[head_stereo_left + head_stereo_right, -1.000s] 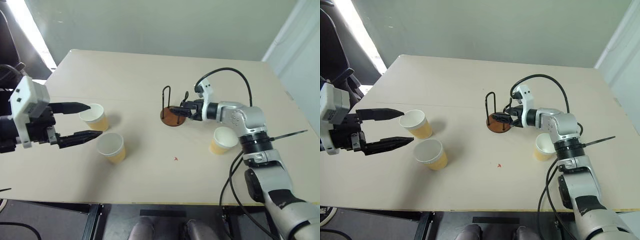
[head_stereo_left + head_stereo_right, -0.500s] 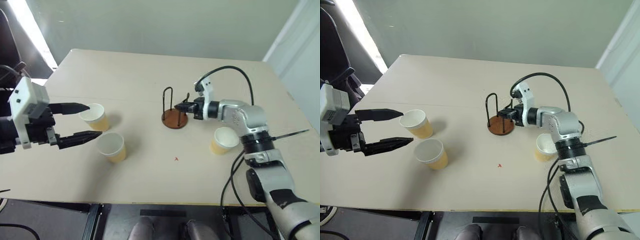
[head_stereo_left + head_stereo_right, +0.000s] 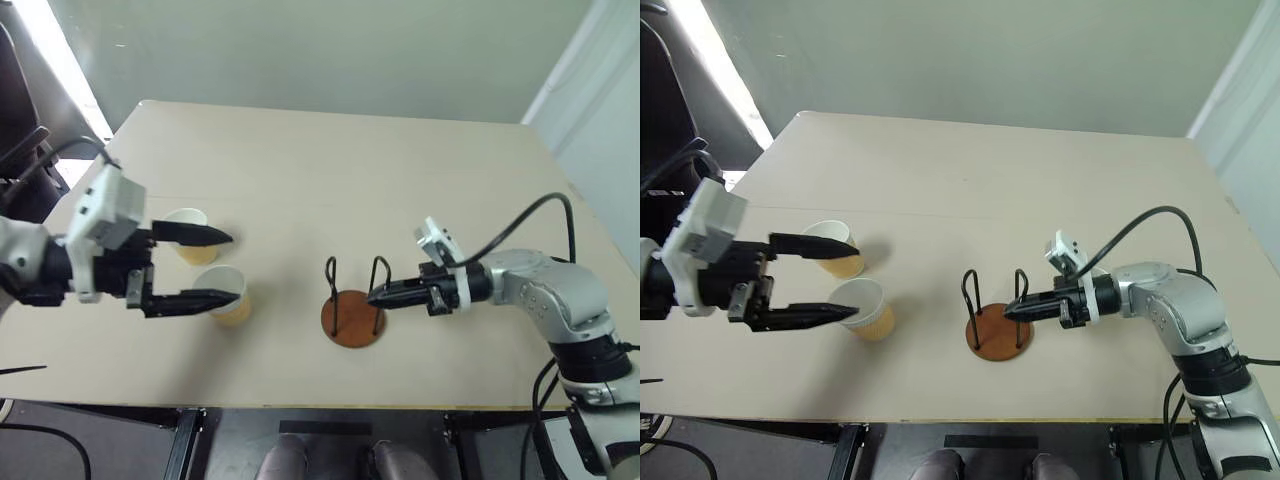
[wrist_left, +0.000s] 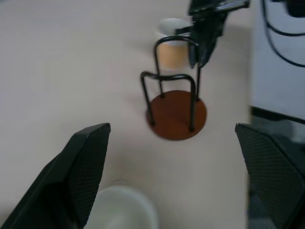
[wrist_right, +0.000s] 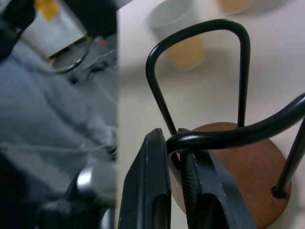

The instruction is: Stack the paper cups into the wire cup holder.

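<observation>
On the left side of the pale table [image 3: 300,160], the left gripper [image 3: 212,267] hangs with its two black fingers spread as wide as they go, holding nothing and pointing toward the right. Two paper cups stand upright, mouths up, right at those fingers: the far cup [image 3: 190,235] sits under the far finger, whose tip reaches past its rim, and the near cup [image 3: 226,293] sits at the tip of the near finger, which lies across its white opening; I cannot tell whether either finger touches a cup. To the right of them, near the table's front edge and about midway across, stands the wire cup holder [image 3: 353,317], upright on its round reddish-brown base, its two black wire loops rising straight up, with nothing stacked inside it. The right gripper [image 3: 376,296] comes in from the right, pointing left and slightly down, its fingers pinched tightly on the near upright side of the holder's right loop, below its top, as its wrist view shows plainly. From the left wrist's camera a third cup [image 4: 173,44] stands upright beyond the holder, behind the right gripper, further to the right on the table.
</observation>
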Controlling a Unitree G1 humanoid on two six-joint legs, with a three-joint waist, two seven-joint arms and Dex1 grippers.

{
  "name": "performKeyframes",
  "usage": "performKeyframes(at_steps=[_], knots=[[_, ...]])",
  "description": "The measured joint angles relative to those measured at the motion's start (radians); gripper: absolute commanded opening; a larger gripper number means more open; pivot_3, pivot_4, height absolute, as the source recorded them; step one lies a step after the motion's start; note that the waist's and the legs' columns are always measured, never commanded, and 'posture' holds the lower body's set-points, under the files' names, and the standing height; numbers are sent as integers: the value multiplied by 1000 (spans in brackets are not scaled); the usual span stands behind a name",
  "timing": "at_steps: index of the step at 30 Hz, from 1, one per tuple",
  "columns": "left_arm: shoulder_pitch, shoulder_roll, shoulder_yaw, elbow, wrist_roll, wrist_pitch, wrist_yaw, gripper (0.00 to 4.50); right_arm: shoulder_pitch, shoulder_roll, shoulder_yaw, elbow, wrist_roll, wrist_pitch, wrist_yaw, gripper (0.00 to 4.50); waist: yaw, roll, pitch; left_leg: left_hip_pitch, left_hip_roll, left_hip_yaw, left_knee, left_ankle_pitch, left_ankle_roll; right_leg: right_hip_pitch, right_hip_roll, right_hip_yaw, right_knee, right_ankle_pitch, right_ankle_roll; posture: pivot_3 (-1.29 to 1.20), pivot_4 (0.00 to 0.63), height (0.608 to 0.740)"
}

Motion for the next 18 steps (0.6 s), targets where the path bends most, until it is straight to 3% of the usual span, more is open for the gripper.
performKeyframes(at_steps=[7,16,18], knots=[[-22,7,-124,-8,35,-10,-22,4500,35,-16,49,-20,-33,-122,22,36,-9,0,0,2,2,-1,0,0,0,1,2,1,0,0,0,0,150,740],[-57,30,-134,-8,31,3,-60,4500,33,-15,88,15,-73,-232,41,36,-12,-1,0,3,2,-1,0,0,1,1,2,2,1,0,0,0,150,740],[-57,33,-136,-7,36,3,-63,4500,29,-26,94,15,-77,-236,52,662,-11,-1,0,3,2,-1,0,0,1,1,2,2,0,0,0,0,150,740]])
